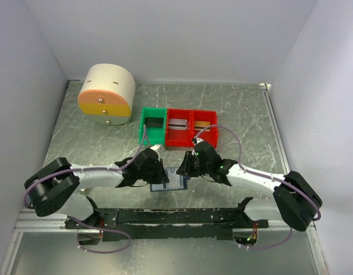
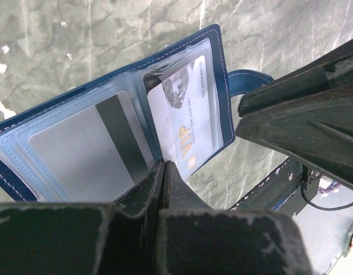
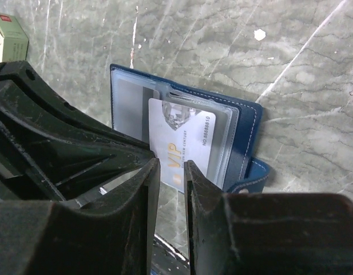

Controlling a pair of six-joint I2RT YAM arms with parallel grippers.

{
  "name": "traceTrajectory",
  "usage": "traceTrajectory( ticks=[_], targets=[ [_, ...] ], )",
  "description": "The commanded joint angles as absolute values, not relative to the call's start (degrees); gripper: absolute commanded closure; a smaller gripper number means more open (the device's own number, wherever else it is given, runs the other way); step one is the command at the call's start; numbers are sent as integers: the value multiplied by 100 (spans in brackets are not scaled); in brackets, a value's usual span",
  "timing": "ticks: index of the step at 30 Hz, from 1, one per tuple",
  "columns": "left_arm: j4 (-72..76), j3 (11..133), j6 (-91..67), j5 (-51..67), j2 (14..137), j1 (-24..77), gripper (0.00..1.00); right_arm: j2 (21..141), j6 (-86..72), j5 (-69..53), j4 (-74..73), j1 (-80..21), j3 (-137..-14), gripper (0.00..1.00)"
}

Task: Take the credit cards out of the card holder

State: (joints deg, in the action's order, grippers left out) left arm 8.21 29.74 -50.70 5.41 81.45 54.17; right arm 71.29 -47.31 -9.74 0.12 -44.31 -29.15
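Note:
The navy card holder point(image 1: 169, 183) lies open on the marbled table between my two grippers, its strap tab point(image 2: 248, 80) off to the side. In its clear sleeves sit two credit cards: a pale grey one with a dark stripe point(image 2: 73, 157) and a white "VIP" card point(image 2: 185, 123) that sticks out of its sleeve toward the middle fold. My left gripper point(image 2: 163, 164) is shut, its tips pinched at the VIP card's edge by the middle fold. My right gripper point(image 3: 172, 166) is open by a narrow gap, just over the VIP card's point(image 3: 185, 137) protruding end, gripping nothing.
A green bin point(image 1: 153, 126) and red bins point(image 1: 190, 127) stand just behind the grippers. A round cream drawer unit point(image 1: 106, 90) sits at the back left. A cream box with a red label point(image 3: 9, 35) lies nearby. The arms' black mounting rail point(image 1: 176, 216) runs along the near edge.

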Motion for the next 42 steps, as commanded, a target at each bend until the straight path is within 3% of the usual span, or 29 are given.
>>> traceTrajectory(
  ticks=[1,13,26,32,36,42],
  targets=[
    [119,3357,-4453,754,8287,5454,93,7299,-4786,-1017,95,-4438,-2860,76],
    [-309,3562,-4350,555,8205,5450,93,7926,-5124,-978,602,-4438,-2275,77],
    [1034,3098,-5137,989,8215,5415,74,7943,-5252,-1214,1020,-4440,-2074,80],
    [1599,2635,-5771,783,8029,5399,80,7961,-5291,-1259,1087,-4438,-2006,81],
    [1388,2532,-5787,573,7710,5381,93,7921,-5308,-1161,1009,-4438,-2002,81],
    [492,2811,-5412,222,7425,5362,93,7856,-5228,-1082,814,-4440,-2111,82]
  ],
)
